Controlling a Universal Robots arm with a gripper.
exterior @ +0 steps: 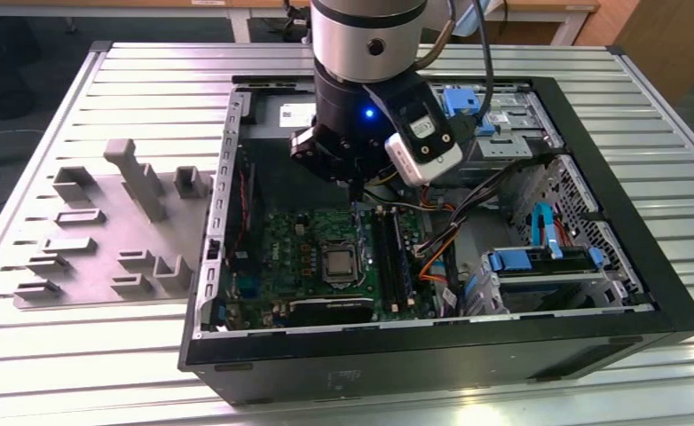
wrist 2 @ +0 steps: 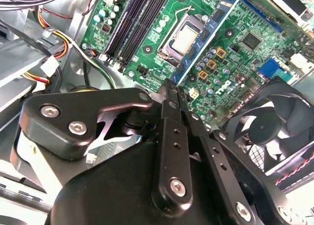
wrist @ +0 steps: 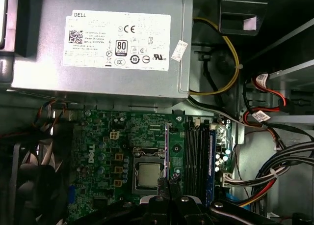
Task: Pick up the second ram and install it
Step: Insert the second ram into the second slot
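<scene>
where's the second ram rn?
In the second wrist view the second ram is gripped edge-on in the fingers, held above the motherboard by the CPU, not yet in the slots.

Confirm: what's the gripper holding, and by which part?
The second ram, pinched along its top edge by the jaws of the gripper, above the motherboard.

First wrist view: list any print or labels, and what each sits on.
White label on the power supply: header word, code square, certification marks; fine lines too small to read.
Small tag at its edge: too small to read.
Logo on the motherboard: printed sideways.
Cable tags: too small to read.
The second ram, edge-on in the jaws: no print visible.
</scene>
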